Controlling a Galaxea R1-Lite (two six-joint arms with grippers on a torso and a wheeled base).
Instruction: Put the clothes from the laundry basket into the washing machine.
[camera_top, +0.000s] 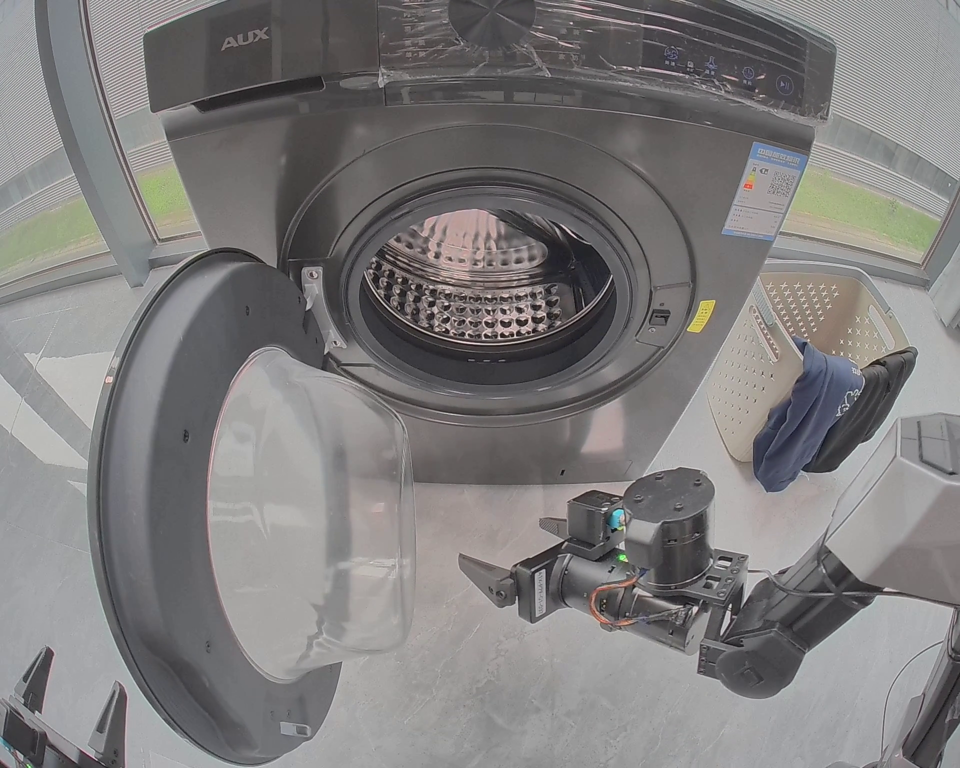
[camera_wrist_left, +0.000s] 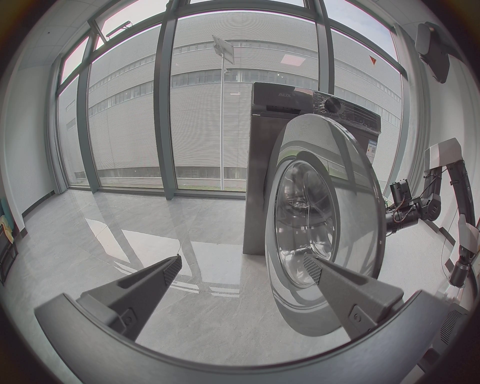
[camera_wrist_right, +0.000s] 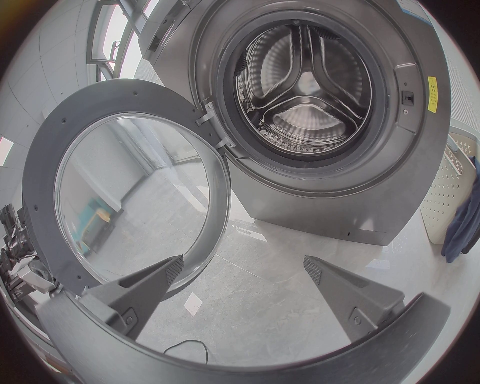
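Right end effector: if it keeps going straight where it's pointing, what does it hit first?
Likely the open washer door: in the head view the right end effector points at its glass bowl, bare floor between. Depth is unclear; it might pass just under.

A grey metal front-loading washing machine stands with its round, clear-domed door swung wide to the left, showing the perforated steel drum. Just beside its right side sits a beige perforated plastic laundry basket, seemingly tilted. A navy blue garment and a black garment hang over its rim.
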